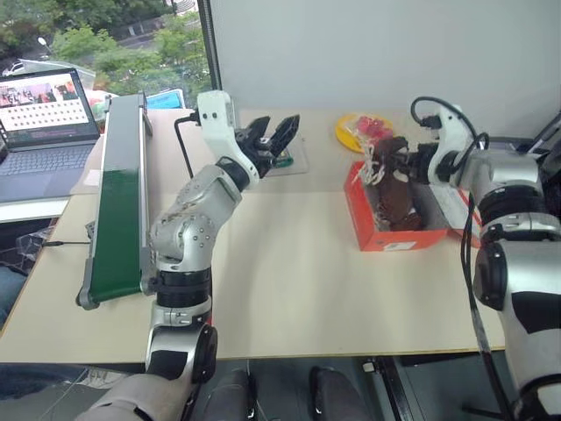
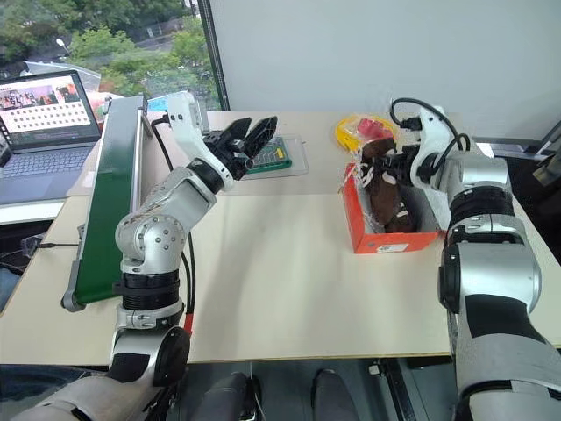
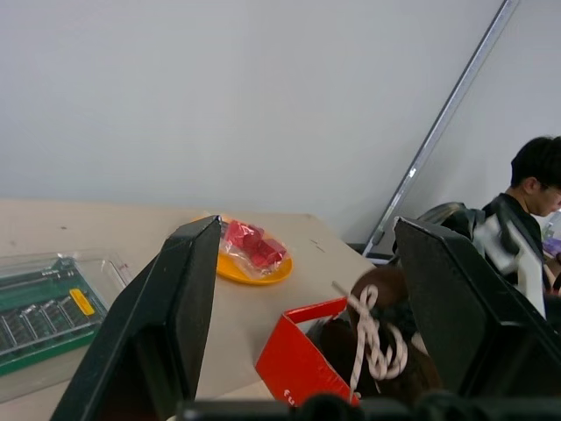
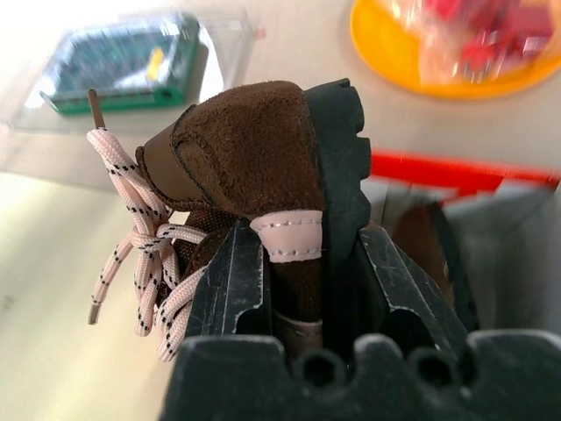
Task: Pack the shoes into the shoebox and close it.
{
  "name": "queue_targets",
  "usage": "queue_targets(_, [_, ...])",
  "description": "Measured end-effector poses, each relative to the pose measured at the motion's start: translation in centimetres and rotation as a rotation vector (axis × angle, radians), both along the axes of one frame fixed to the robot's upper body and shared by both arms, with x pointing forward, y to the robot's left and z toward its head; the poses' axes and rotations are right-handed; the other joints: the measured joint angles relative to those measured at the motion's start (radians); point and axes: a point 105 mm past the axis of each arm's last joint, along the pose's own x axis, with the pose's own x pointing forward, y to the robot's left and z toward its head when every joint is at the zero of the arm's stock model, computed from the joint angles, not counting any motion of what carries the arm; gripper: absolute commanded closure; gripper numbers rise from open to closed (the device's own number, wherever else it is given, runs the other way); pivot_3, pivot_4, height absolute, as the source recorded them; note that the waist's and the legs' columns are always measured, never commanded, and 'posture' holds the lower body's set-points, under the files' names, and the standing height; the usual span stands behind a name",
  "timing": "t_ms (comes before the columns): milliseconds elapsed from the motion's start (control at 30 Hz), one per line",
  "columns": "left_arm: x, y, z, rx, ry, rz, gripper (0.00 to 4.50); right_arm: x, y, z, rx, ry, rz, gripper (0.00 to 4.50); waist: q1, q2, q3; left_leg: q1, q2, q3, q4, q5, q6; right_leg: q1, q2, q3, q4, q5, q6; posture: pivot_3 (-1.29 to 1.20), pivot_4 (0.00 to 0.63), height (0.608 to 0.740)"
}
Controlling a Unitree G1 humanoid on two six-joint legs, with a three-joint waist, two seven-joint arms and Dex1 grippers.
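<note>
One dark brown suede shoe [image 4: 254, 140] is pinched at its heel between the two black fingers of the right gripper [image 4: 311, 289], a pale leather tab showing at the back seam and a ridged black sole along one edge. Its cream laces, flecked with dark dots, dangle loose to the side. The shoe hangs tilted over the open orange-red shoebox [image 1: 393, 239], a rectangular cardboard box with a white inside, sitting on the right part of the pale table [image 1: 289, 272]. More brown shoe shows down inside the box, though how it lies there is hard to make out. A small white label sits on the box's near side wall; its print is too small to read. Just behind the box rests a round yellow plate [image 1: 349, 133] carrying something red in crinkled clear wrap. Further left, the left gripper [image 1: 270, 139] floats above the table with its fingers spread apart and nothing between them, near a clear plastic tray [image 2: 294, 162] holding a thick green case with small clear compartments. Along the table's left edge runs a long green conveyor belt [image 1: 118, 202], with an open laptop [image 1: 44, 118] beyond it.
</note>
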Motion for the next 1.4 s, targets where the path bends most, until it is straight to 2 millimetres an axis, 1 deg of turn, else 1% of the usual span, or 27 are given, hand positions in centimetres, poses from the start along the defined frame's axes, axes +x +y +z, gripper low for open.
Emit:
queue_targets(133, [0.0,0.2,-0.4,-0.001,0.012,0.014,1.15,0.0,-0.3,-0.5,0.028,0.003,-0.019,3.67,0.000,0.000,0.000,0.000,0.000,0.000,0.000,0.001,-0.002,0.000,0.000,0.000,0.000,0.000,0.000,0.00,0.150,0.740])
queue_targets(267, [-0.1,0.2,-0.2,-0.002,0.005,0.018,1.15,0.1,-0.4,-0.4,0.164,-0.013,-0.051,3.67,0.000,0.000,0.000,0.000,0.000,0.000,0.000,0.001,-0.002,0.001,0.000,0.000,0.000,0.000,0.000,0.00,0.150,0.740])
queue_targets(333, [-0.1,0.1,-0.2,-0.002,0.006,0.015,1.15,0.2,-0.5,-0.8,0.171,-0.005,-0.077,3.67,0.000,0.000,0.000,0.000,0.000,0.000,0.000,0.001,-0.002,0.001,0.000,0.000,0.000,0.000,0.000,0.00,0.150,0.740])
queue_targets(433, [-0.1,0.0,-0.2,-0.002,0.007,0.014,1.15,0.4,0.3,-1.6,0.132,0.021,-0.073,3.67,-0.002,0.000,0.000,0.001,0.000,0.000,0.000,0.002,-0.003,0.001,0.000,0.000,0.000,0.000,0.000,0.00,0.150,0.740])
queue_targets(533, [-0.2,-0.2,-0.3,0.003,0.010,0.010,1.15,0.5,0.9,-2.8,-0.004,0.060,-0.074,3.67,-0.003,0.000,0.000,0.001,0.000,0.000,0.000,0.002,-0.003,0.000,0.000,0.000,0.001,0.000,0.000,0.00,0.150,0.740])
queue_targets(800, [-0.1,-0.1,-0.6,0.008,0.026,0.023,1.15,0.8,0.9,-3.2,-0.177,0.044,-0.064,3.67,-0.002,0.000,0.000,0.001,0.000,0.000,0.000,0.002,-0.003,0.001,0.000,0.000,0.001,0.000,0.000,0.00,0.150,0.740])
queue_targets(867, [-0.1,-0.1,-0.6,0.008,0.026,0.025,1.11,0.9,0.8,-3.5,-0.173,0.050,-0.091,2.79,-0.002,0.000,0.000,0.002,0.000,0.000,0.000,0.002,-0.003,0.001,0.000,0.000,0.001,0.000,0.000,0.00,0.150,0.740])
queue_targets(900, [-0.1,-0.1,-0.6,0.008,0.025,0.026,1.11,0.9,0.6,-3.8,-0.163,0.058,-0.111,2.59,-0.001,0.000,0.000,0.002,0.000,0.000,0.000,0.002,-0.003,0.001,0.000,0.000,0.001,0.000,0.000,0.00,0.150,0.740])
queue_targets(933, [-0.1,0.0,-0.6,0.007,0.025,0.029,1.11,0.8,0.4,-4.0,-0.149,0.071,-0.135,2.15,-0.001,0.000,0.000,0.002,0.000,0.000,0.000,0.002,-0.003,0.001,0.000,0.000,0.001,0.000,0.000,0.00,0.150,0.740])
queue_targets(967, [-0.2,0.0,-0.6,0.007,0.024,0.030,1.11,0.8,0.3,-4.1,-0.140,0.078,-0.147,1.87,0.000,0.000,0.000,0.002,0.000,0.000,0.000,0.002,-0.003,0.001,0.000,0.000,0.001,0.000,0.000,0.00,0.150,0.740])
queue_targets(1033, [-0.2,0.1,-0.4,0.006,0.019,0.034,1.11,0.8,0.1,-4.3,-0.097,0.090,-0.181,1.12,0.000,0.000,0.000,0.002,0.000,0.000,0.000,0.002,-0.003,0.002,0.000,0.000,0.001,0.000,0.000,0.00,0.150,0.740])
queue_targets(1067, [-0.3,0.1,-0.4,0.006,0.018,0.035,1.11,0.7,0.2,-4.4,-0.062,0.098,-0.197,0.88,0.000,0.000,0.000,0.002,0.000,0.000,0.000,0.002,-0.003,0.002,0.000,0.000,0.001,0.000,0.000,0.00,0.150,0.740])
queue_targets(1133, [-0.2,0.1,-0.4,0.005,0.019,0.038,1.11,0.7,0.3,-4.7,-0.024,0.114,-0.215,0.13,0.000,0.000,0.000,0.002,0.000,0.000,0.000,0.002,-0.003,0.002,0.000,0.000,0.001,0.000,0.000,0.00,0.150,0.740])
queue_targets(1167, [-0.2,0.1,-0.5,0.005,0.021,0.039,1.11,0.7,0.3,-4.8,-0.017,0.121,-0.223,0.02,-0.001,0.000,0.000,0.002,0.000,0.000,0.000,0.002,-0.003,0.002,0.000,0.000,0.001,0.000,0.000,0.00,0.150,0.740])
queue_targets(1300, [-0.2,0.1,-0.5,0.005,0.022,0.040,1.11,0.7,0.3,-5.0,-0.043,0.129,-0.221,0.02,-0.002,0.000,0.000,0.002,0.000,0.000,0.000,0.002,-0.003,0.002,0.000,0.001,0.001,0.000,0.000,0.00,0.150,0.740])
queue_targets(1400, [-0.2,0.1,-0.5,0.005,0.022,0.039,1.11,0.7,0.2,-5.0,-0.128,0.121,-0.208,0.02,-0.003,0.000,0.000,0.002,0.000,0.000,0.000,0.002,-0.003,0.002,0.000,0.000,0.001,0.000,0.000,0.00,0.150,0.740])
